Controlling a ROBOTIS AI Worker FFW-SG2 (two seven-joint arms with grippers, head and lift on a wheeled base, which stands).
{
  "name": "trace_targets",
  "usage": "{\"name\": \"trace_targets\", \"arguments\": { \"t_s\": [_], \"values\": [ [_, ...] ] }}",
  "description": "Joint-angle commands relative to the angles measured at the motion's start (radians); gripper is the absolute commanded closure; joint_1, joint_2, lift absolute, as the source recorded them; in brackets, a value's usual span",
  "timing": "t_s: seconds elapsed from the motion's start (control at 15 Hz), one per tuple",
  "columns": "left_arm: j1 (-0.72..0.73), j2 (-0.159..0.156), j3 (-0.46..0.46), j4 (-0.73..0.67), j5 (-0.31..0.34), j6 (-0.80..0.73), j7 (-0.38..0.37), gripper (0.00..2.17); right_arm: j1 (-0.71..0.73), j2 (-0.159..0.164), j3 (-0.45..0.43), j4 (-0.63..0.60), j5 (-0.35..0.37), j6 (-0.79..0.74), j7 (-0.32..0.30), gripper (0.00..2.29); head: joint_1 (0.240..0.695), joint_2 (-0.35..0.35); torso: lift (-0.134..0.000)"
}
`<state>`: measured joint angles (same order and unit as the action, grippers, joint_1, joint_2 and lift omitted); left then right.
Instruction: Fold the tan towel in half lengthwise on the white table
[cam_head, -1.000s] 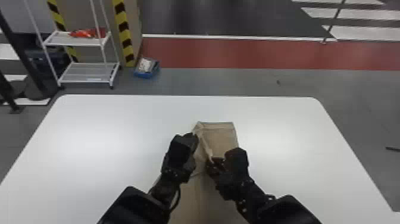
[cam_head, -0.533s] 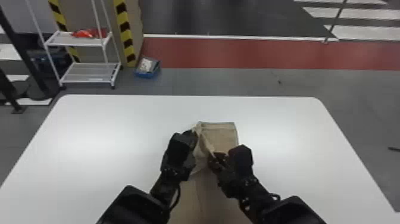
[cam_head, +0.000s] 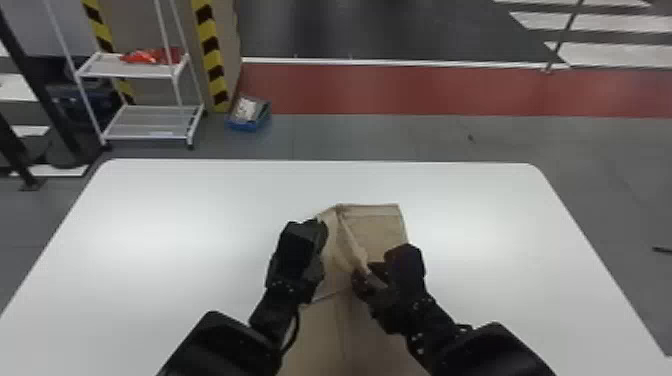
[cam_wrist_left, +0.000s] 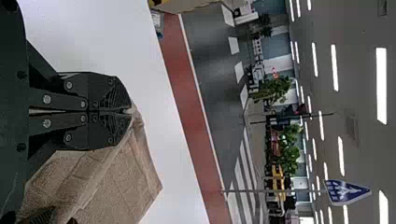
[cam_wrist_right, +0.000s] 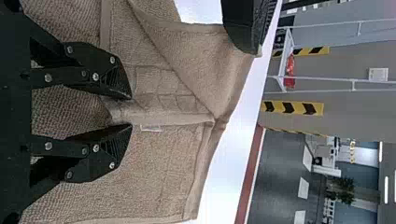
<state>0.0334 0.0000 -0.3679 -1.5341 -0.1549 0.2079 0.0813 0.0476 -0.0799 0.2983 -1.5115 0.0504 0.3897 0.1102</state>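
Two grippers, one towel. Right gripper (cam_head: 364, 276): fingers spread, towel fold between them. Left gripper (cam_head: 321, 223): fingers pressed together on the towel's corner. Tan towel (cam_head: 377, 232), partly folded over, on the one white table (cam_head: 190, 215), running from its near side to mid-table. Beyond, on the floor: one white rack (cam_head: 127, 73), two shelves visible, red item (cam_head: 142, 56) on the upper; just beside it, one blue bin (cam_head: 242, 127), whitish item (cam_head: 245, 109) inside.

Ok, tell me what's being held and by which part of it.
The left gripper holds the tan towel by its far left corner, pinched at the fingertips. The right gripper stands open around a towel edge, not clamped on it.
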Motion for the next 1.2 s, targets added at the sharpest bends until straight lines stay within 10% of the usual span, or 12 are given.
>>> {"name": "trace_targets", "arguments": {
  "t_s": [0.0,0.8,1.13],
  "values": [
    [-0.001,-0.003,-0.002,0.000,0.000,0.000,0.000,1.25,-0.008,0.002,-0.001,0.008,-0.007,0.005,0.000,0.77,0.695,-0.045,-0.057],
    [-0.006,-0.003,-0.006,0.002,-0.002,0.000,-0.003,1.25,-0.009,0.005,0.010,-0.044,0.008,0.042,0.000,0.81,0.695,-0.038,-0.057],
    [-0.003,-0.003,-0.006,0.000,-0.003,0.003,-0.005,1.42,-0.012,0.002,0.012,-0.046,0.009,0.067,0.011,1.48,0.695,-0.042,-0.057]
  ]
}}
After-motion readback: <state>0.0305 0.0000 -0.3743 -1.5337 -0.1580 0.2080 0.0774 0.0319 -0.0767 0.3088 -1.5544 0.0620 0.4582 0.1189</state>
